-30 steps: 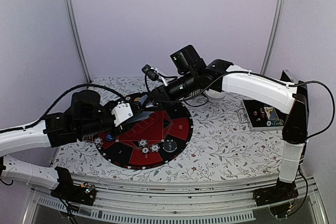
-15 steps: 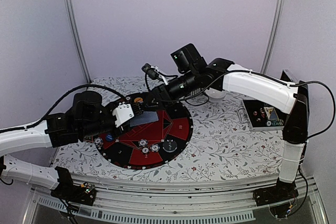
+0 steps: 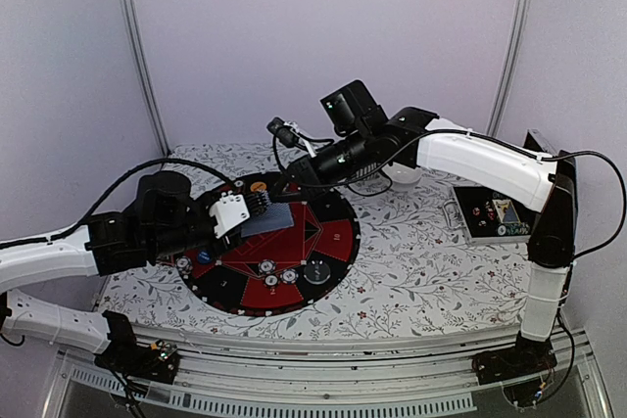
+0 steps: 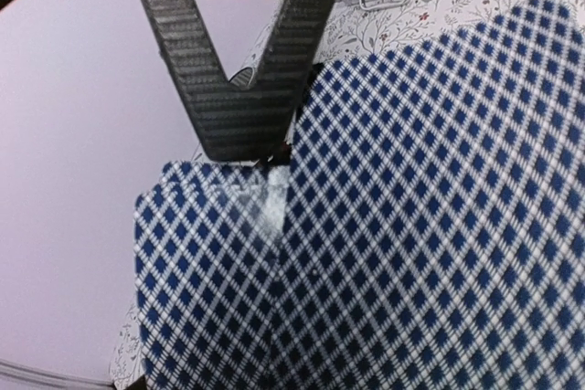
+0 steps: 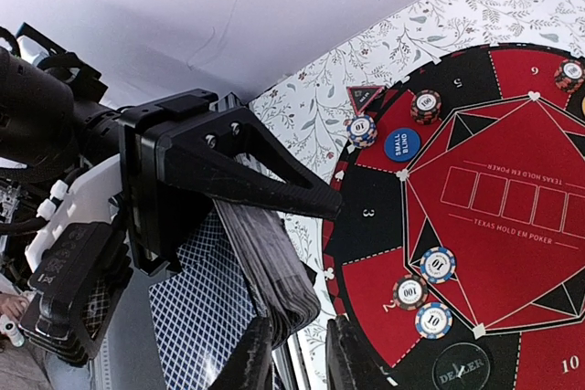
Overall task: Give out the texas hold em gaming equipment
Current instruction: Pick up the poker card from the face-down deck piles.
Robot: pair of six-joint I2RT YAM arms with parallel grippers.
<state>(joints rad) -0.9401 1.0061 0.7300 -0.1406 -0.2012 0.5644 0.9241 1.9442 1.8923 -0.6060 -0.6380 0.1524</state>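
We log the left gripper (image 3: 257, 209) clamped across a thick deck of playing cards with blue-and-white diamond-checked backs (image 5: 267, 267). It holds the deck above the far-left part of the big round red-and-black felt mat (image 3: 333, 237). The right gripper (image 3: 285, 187) reaches in from the far right and meets the deck end-on. In the left wrist view one of its ribbed grey fingers (image 4: 183, 52) narrows to a point at the edge of the uppermost card (image 4: 439, 226), which lies fanned across the card beneath. We read the right gripper as still closing on that card (in the right wrist view its tips flank the deck's end and any contact is hidden). Three small round poker chips (image 5: 439, 265), two blue-and-white and one black, sit bunched close together on the mat's near side, just beside the black dealer button (image 5: 460, 367). Another blue-and-white and black pair of chips sits by the left rim. A single orange chip (image 3: 258, 185) lies at the far rim, near both grippers. An open grey case (image 3: 495, 214) rests on the floral white tablecloth (image 3: 421, 271), well apart to the right. Its contents are too small for us to sort.
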